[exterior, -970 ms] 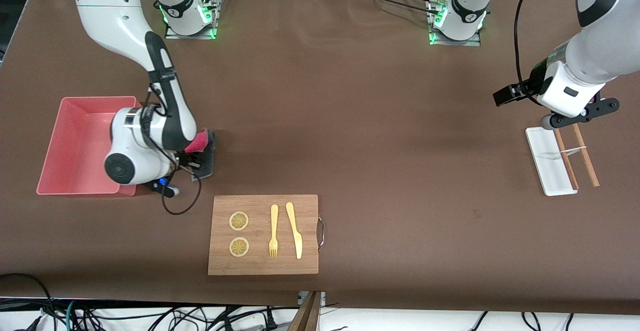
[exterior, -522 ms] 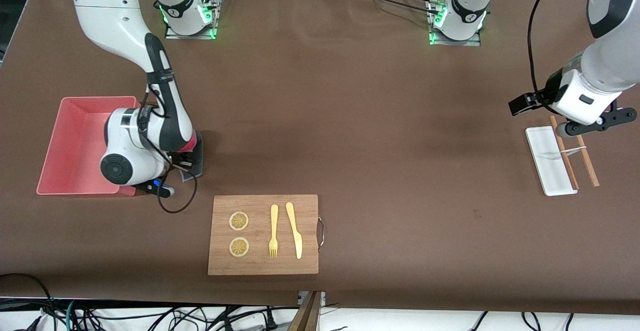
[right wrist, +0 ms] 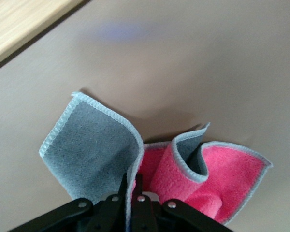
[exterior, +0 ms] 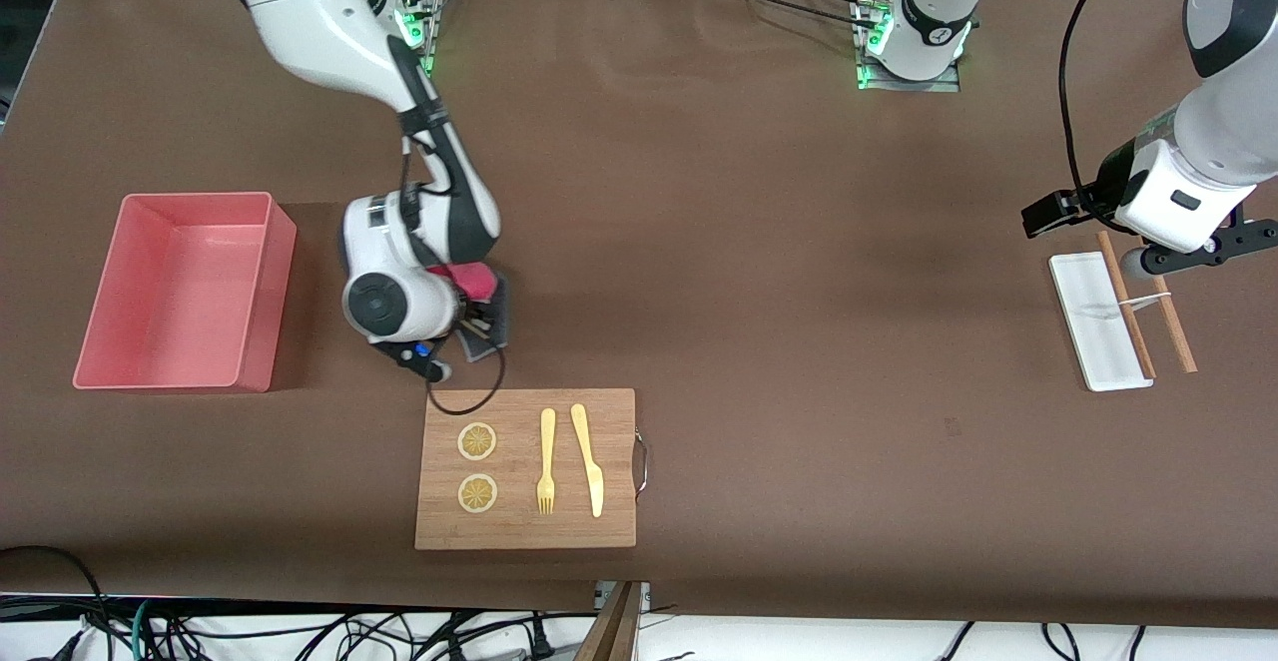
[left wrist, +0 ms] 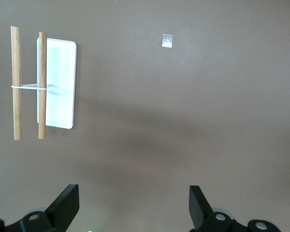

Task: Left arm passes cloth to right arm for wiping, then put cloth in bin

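Observation:
My right gripper [exterior: 477, 310] is shut on the cloth [exterior: 481, 290], pink on one face and dark grey on the other, over the brown table between the bin and the cutting board. In the right wrist view the cloth [right wrist: 150, 159] hangs folded from the closed fingers [right wrist: 131, 186], close to the table surface. The salmon-pink bin [exterior: 180, 290] stands at the right arm's end of the table, apart from the cloth. My left gripper [left wrist: 134, 208] is open and empty, up over the table beside the white tray [exterior: 1096, 322] at the left arm's end.
A wooden cutting board [exterior: 526, 468] with two lemon slices, a fork and a knife lies nearer the front camera than the cloth. Two wooden sticks [exterior: 1148, 302] joined by a band lie along the white tray's long side.
My right gripper has carried the cloth from beside the bin toward the table's middle, now near the cutting board's corner. The left arm has drawn back a little toward its end.

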